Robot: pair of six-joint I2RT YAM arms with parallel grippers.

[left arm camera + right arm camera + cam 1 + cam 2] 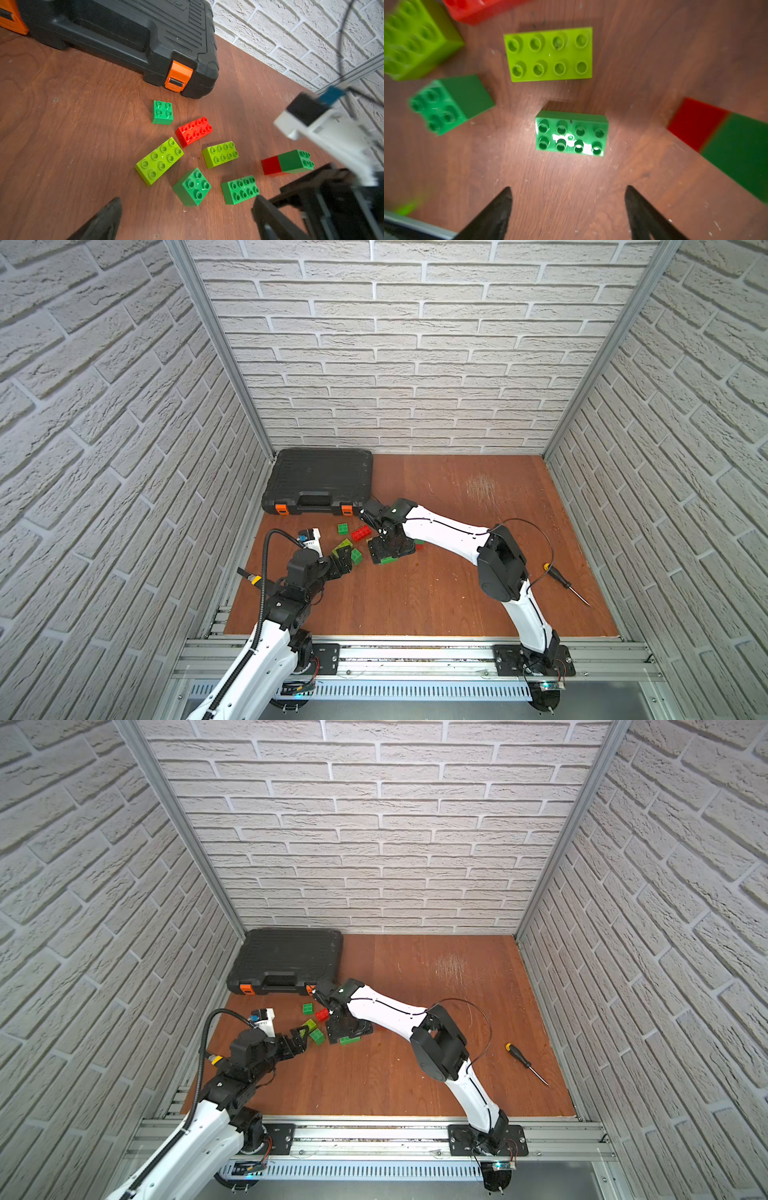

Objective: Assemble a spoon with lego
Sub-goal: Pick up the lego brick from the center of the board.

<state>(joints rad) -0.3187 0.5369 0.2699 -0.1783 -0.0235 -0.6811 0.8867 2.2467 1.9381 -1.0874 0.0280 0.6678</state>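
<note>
- The lego [220, 154] lies loose on the desk [436, 593], clustered left of centre in the lower half of both top views, just below the black toolcase [320, 483].
- No spoon stands built yet. The only joined piece is a red-and-dark-green pair [287, 163] standing upright, probably the start of the stem.
- The right pincer [569, 197] hangs over the dark green oblong brick [572, 133] with its jaws spread and nothing between them. That brick sits studs up, apart from its neighbours.
- The left pincer [343, 561] is also spread wide and empty, just beside the lime oblong brick [343, 548].
- These bricks look like hard, glossy, hollow plastic, so they are likely light, stiff, sturdy and a little slippery.
- The best hold is probably on the two long flat side walls, at mid-length and below the studs, which leaves the top free for joining.
- A brick this light may skid or pivot if one fingertip touches it first, so the jaws should be centred before they close.
</note>
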